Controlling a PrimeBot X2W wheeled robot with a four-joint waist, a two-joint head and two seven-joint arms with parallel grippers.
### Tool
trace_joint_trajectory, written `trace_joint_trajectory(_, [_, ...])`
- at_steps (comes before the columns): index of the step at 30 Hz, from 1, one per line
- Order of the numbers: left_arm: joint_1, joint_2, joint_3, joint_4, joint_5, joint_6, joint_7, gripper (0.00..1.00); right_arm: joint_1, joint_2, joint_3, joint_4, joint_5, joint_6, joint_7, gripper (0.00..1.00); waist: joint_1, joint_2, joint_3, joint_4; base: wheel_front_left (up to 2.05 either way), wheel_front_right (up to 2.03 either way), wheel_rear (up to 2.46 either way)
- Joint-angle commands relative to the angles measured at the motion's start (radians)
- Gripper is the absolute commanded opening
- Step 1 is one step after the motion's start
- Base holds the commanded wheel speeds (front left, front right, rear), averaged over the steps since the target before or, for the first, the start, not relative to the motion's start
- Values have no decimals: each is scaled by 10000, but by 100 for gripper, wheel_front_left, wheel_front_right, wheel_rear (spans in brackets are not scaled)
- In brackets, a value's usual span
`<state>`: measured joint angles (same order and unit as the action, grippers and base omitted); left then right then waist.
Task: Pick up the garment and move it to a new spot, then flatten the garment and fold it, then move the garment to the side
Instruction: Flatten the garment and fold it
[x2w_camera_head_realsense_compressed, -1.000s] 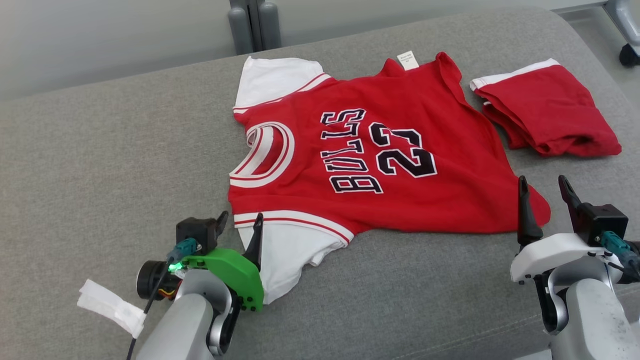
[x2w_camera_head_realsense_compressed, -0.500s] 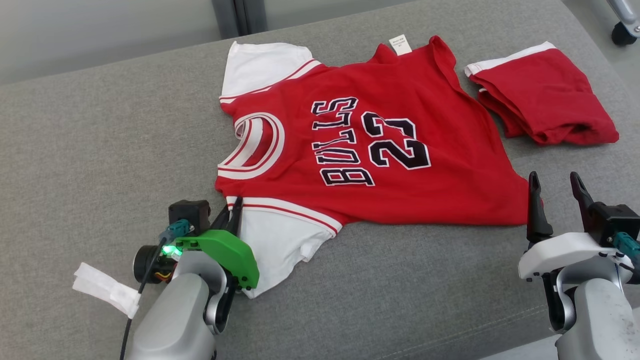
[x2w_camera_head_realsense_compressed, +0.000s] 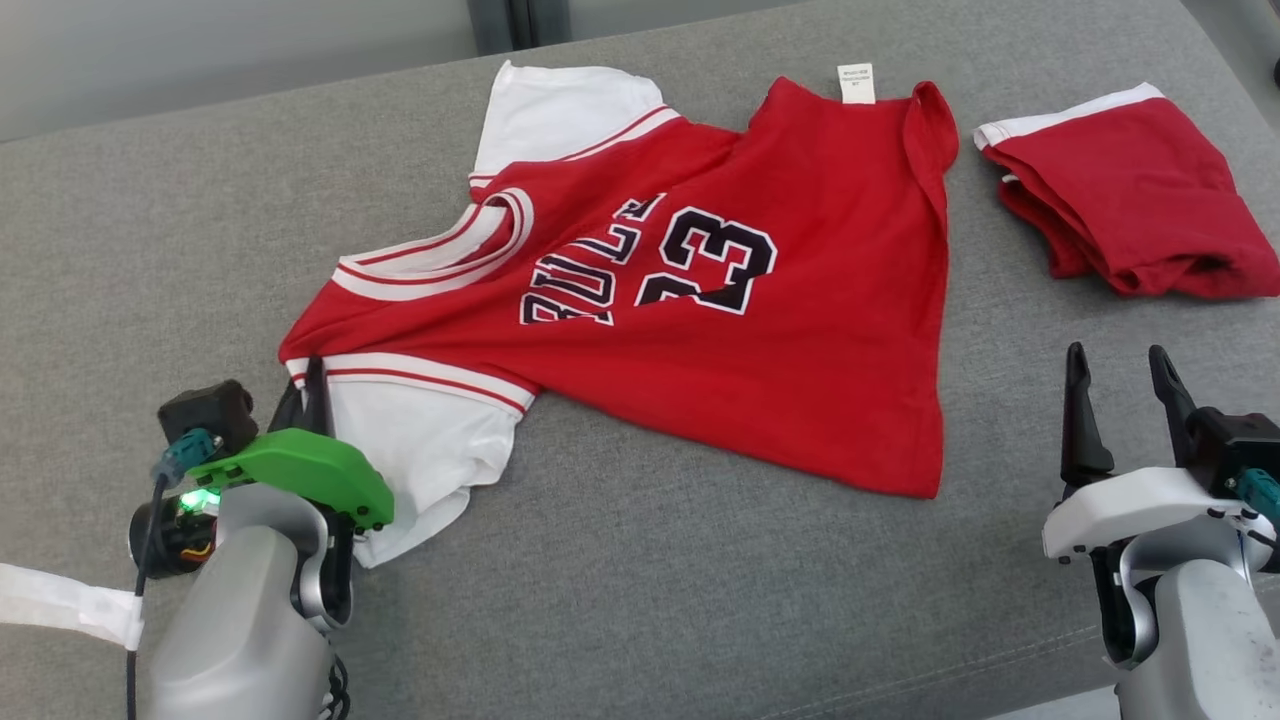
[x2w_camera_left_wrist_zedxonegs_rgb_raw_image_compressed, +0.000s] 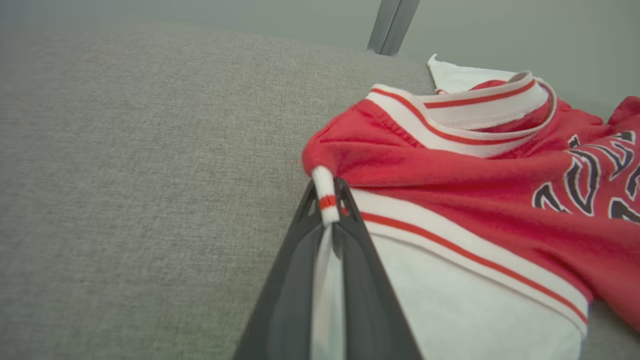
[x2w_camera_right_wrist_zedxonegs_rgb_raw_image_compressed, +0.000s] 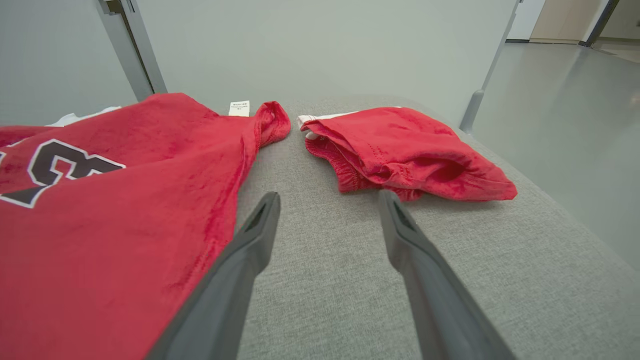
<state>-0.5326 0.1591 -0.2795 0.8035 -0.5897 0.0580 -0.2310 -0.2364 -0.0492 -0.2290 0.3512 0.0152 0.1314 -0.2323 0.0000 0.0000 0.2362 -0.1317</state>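
Grey worktop (x2w_camera_head_realsense_compressed: 700, 560) holding red jersey (x2w_camera_head_realsense_compressed: 760, 350). Left gripper (x2w_camera_head_realsense_compressed: 308, 390) jaws pinching its sleeve seam; right gripper (x2w_camera_head_realsense_compressed: 1118, 390) jaws apart beside jersey. Tiny pinch maybe slipping during pull.

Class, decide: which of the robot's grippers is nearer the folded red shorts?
Right. The right gripper stands open just short of the folded red shorts; the left gripper, shut on the jersey at its sleeve, lies far across it.

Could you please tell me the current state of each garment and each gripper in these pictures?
jersey: lying front up, rumpled, unfolded, pinched at one shoulder.
left gripper: shut on the jersey's sleeve seam.
right gripper: open, empty, beside the jersey's hem.
shorts: folded, lying apart from the jersey.
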Motion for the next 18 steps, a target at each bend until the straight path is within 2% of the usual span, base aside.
trace_joint_trajectory(1, [-74,162,153,39,-112,84,-91,0,-70,-24,-129,13,-53,-16,-88,100,0,0,33,9,0,0,0])
trace_joint_trajectory(5, [132,249,270,82,-161,30,-173,0,-86,-22,-399,-49,-160,-16,-136,100,0,0,6,24,0,0,0])
trace_joint_trajectory(6, [170,252,255,98,-144,7,-190,19,-83,-22,-424,-48,-170,-16,-151,100,0,0,-14,30,0,0,0])
trace_joint_trajectory(7, [213,232,211,99,-98,-29,-198,69,-77,-22,-448,-69,-180,-16,-161,100,0,0,-50,40,0,0,0])
trace_joint_trajectory(8, [251,203,176,85,-65,-52,-221,97,-63,-22,-446,-86,-176,-16,-160,100,0,0,-80,50,0,0,0])
trace_joint_trajectory(9, [301,165,163,47,-46,-55,-253,100,-42,-22,-410,-92,-142,-16,-179,100,0,0,-126,68,0,0,0])
trace_joint_trajectory(14, [623,55,254,-434,104,-111,-340,100,84,-24,-245,-142,-14,-16,-261,100,0,0,-374,188,0,0,0])
trace_joint_trajectory(18, [1153,16,540,-1454,403,-80,-345,100,249,-18,-68,-311,46,-16,-304,100,0,0,-622,332,0,0,0])
